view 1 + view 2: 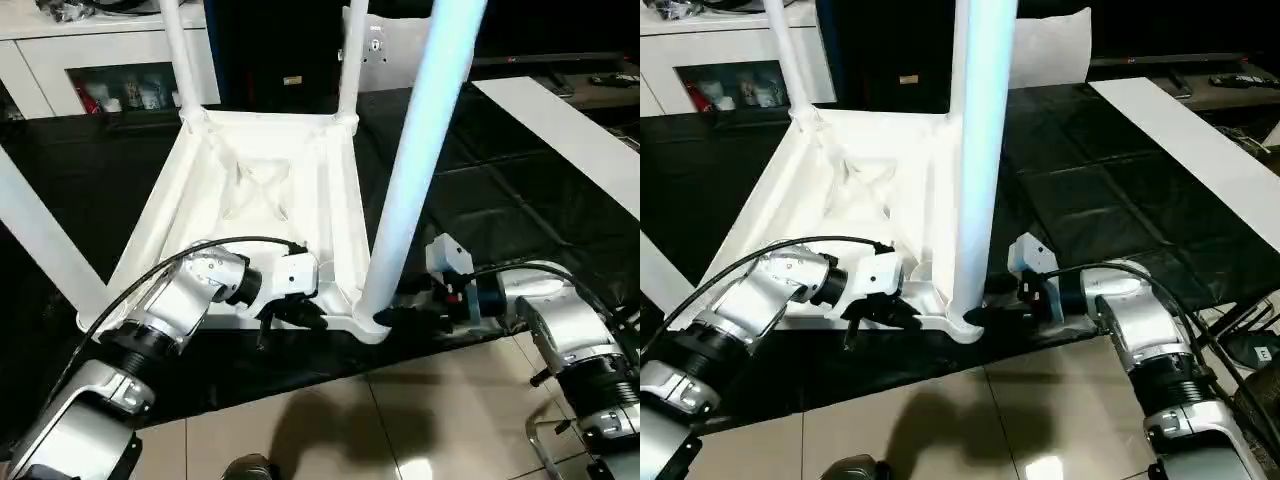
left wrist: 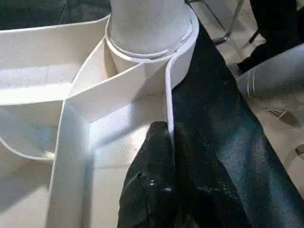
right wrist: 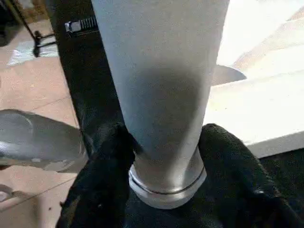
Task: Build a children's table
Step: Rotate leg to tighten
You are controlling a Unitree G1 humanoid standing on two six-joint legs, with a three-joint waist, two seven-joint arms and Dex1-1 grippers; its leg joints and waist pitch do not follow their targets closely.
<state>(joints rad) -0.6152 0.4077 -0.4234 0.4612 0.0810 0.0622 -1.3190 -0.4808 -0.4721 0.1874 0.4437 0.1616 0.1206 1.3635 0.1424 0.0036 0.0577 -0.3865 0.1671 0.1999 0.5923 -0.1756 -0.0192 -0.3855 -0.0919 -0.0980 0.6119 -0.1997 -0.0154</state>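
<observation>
Head view: I see the table (image 1: 262, 190) upside down on a black mat (image 1: 480, 190), legs up. The near-right leg (image 1: 415, 160) stands in its corner socket (image 1: 372, 318). Left wrist view: my left pincer (image 2: 168, 156) is clenched on the thin rim (image 2: 167, 102) beside that socket. Right wrist view: my right pincer (image 3: 164, 161) has a finger on each side of the leg's base, grasping it.
</observation>
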